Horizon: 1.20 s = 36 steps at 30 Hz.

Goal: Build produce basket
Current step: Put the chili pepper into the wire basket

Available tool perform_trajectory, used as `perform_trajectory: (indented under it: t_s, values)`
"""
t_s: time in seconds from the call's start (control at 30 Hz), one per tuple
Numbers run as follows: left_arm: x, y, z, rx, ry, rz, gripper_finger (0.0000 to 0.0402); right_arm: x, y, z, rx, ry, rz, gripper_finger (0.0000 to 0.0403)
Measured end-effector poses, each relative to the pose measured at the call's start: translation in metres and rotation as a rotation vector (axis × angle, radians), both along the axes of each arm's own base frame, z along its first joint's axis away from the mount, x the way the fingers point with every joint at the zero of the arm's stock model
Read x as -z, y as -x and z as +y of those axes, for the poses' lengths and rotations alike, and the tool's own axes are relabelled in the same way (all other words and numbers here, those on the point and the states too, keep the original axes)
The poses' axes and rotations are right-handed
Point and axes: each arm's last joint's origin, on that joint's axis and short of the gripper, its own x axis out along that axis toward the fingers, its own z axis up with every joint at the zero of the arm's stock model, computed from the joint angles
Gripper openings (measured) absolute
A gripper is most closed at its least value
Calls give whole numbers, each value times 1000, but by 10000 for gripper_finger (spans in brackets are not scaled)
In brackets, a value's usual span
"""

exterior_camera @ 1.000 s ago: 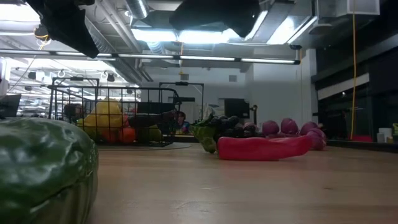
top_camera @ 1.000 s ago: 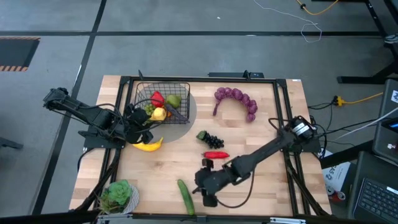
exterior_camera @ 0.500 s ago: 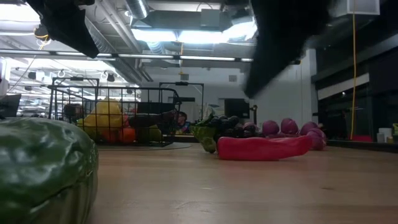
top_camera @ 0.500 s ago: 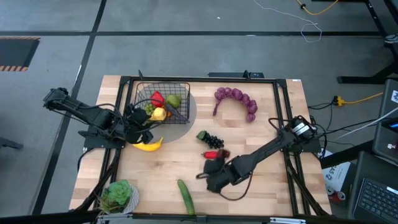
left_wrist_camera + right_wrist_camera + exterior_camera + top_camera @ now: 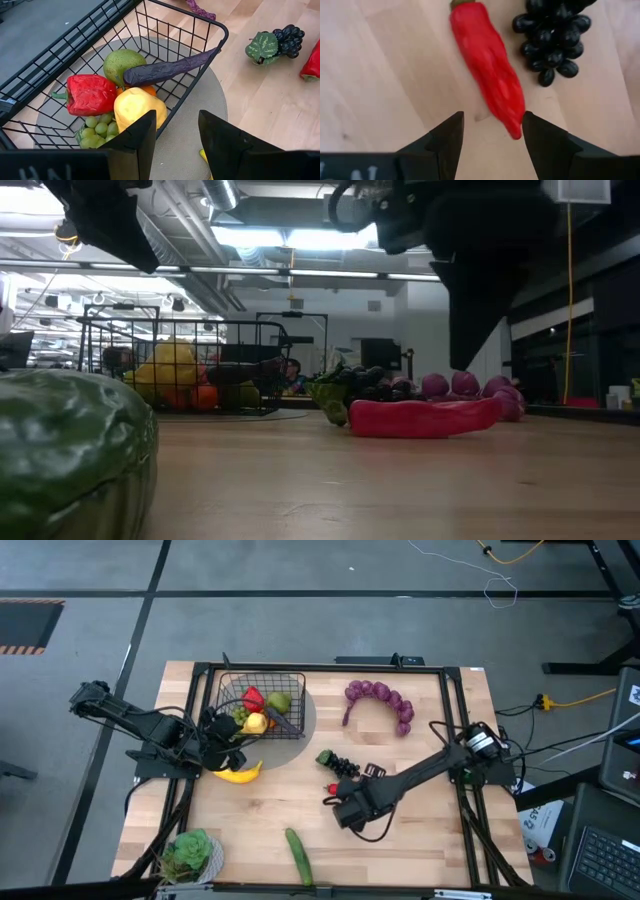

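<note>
At left centre of the high view my left gripper waits open and empty at the basket's near edge, a banana just below it. The basket, upper left on the bench, holds a pepper, lemon, green grapes and an eggplant. Toward centre, my right gripper hangs open above the chili's tip, gripping nothing. Dark grapes lie just beside the chili.

Red chili, black grapes, upper frame. Black mesh basket: red pepper, yellow lemon, purple eggplant.
</note>
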Motion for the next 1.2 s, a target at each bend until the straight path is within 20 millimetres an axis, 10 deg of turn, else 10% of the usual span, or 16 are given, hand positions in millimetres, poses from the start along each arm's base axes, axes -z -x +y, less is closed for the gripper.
perform_trajectory:
  t_s: [0.9,1.2]
  values:
    - [0,0,0,2,-2,2,142,1,-9,-13,-82,-109,45,202]
    - [0,0,0,2,-2,1,142,41,14,-25,-58,35,119,202]
